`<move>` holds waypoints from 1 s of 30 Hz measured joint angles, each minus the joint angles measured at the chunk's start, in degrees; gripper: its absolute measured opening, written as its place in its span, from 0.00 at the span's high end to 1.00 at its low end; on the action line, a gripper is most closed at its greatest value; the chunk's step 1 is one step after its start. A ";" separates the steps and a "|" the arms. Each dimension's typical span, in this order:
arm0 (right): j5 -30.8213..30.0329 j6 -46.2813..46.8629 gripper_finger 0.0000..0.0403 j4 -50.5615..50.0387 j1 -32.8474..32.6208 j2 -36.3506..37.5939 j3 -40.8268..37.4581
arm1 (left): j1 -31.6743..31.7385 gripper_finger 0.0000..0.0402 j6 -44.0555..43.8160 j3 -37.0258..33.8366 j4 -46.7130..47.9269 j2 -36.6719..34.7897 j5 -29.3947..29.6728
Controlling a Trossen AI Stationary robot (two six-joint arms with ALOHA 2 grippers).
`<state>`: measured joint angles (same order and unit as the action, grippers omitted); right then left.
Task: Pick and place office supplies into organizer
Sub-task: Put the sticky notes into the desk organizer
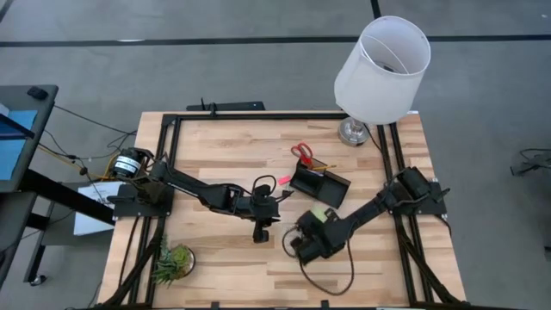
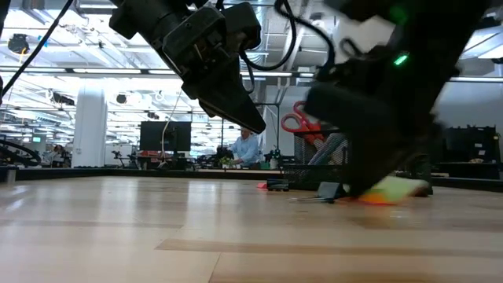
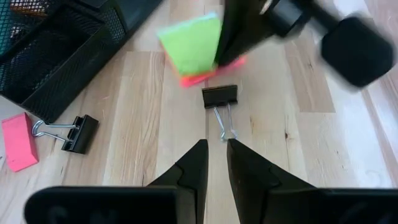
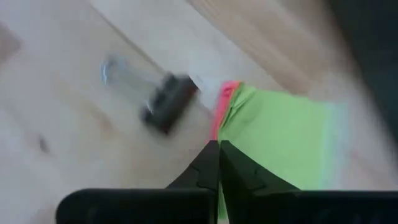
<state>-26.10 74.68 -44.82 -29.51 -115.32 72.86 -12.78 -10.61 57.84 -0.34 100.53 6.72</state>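
So the right pincer [image 4: 217,152] is down low on the surface [image 1: 224,267], just at 7 o'clock of the organizer [image 1: 318,185], and its fingers are pressed together at the edge of the lime green sticky-note pad [image 4: 280,134]. I can't tell for sure whether it actually has a sheet pinched or is just touching the edge. The pad sits on the wood with a pink layer under the green, and a black binder clip [image 3: 220,97] lies just beside it. The left pincer [image 3: 214,165] hovers at 9 o'clock of the pad, pointed at that clip, fingers nearly together with only a thin gap and nothing between them. The red-handled scissors [image 1: 301,153] stick up at the organizer's 11 o'clock corner, and a pink eraser [image 3: 18,140] plus a second clip [image 3: 71,132] lie on the wood next to the tray. Looks like the pad pick-up step is in hand; the next move would need a firm hold, a lift, then a short carry toward 1 o'clock into a compartment.
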 joint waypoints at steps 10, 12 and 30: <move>-6.32 1.48 1.00 -42.95 -5.28 0.17 20.11 | 0.00 0.87 0.00 0.00 0.02 0.00 0.00; -6.56 -0.82 1.00 -45.59 -5.18 0.32 21.23 | 0.00 0.87 -0.04 0.00 0.02 0.00 0.00; -7.97 -19.44 1.00 -34.68 -0.07 15.44 2.30 | -1.85 0.87 -1.63 -0.07 0.67 0.00 -0.01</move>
<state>-34.06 55.24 -79.49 -29.58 -99.89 75.16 -14.63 -12.24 57.78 0.33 100.53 6.72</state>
